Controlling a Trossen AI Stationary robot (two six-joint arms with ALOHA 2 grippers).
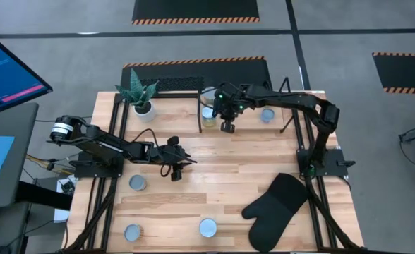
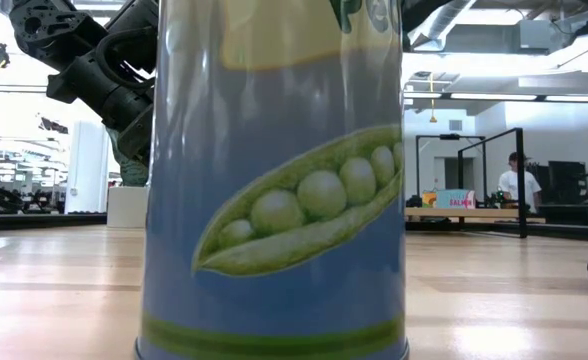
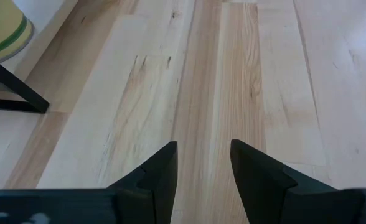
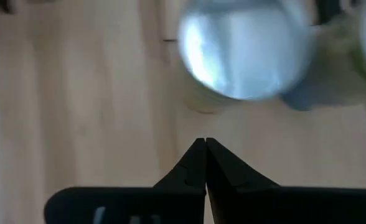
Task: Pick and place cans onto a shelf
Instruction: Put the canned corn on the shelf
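Observation:
The shelf point(image 1: 169, 85) of thin black bars stands at the table's far edge. Three cans stand upright inside its frame, two at the left end and one point(image 1: 267, 115) to the right. Three more pale-topped cans stand on the table at the near left point(image 1: 137, 183), point(image 1: 133, 232) and near middle point(image 1: 207, 227). My right gripper point(image 1: 227, 127) is shut and empty just on the near side of a left-end shelf can, whose round top point(image 4: 242, 50) shows in the right wrist view. My left gripper point(image 1: 176, 169) is open and empty over bare wood point(image 3: 203, 155).
A white plant pot point(image 1: 142, 107) stands to the left of the shelf. A black oven mitt point(image 1: 274, 208) lies at the near right. A pea-label can point(image 2: 274, 180) fills the low view. A shelf bar point(image 3: 15, 87) and a can's side point(image 3: 2, 28) show in the left wrist view.

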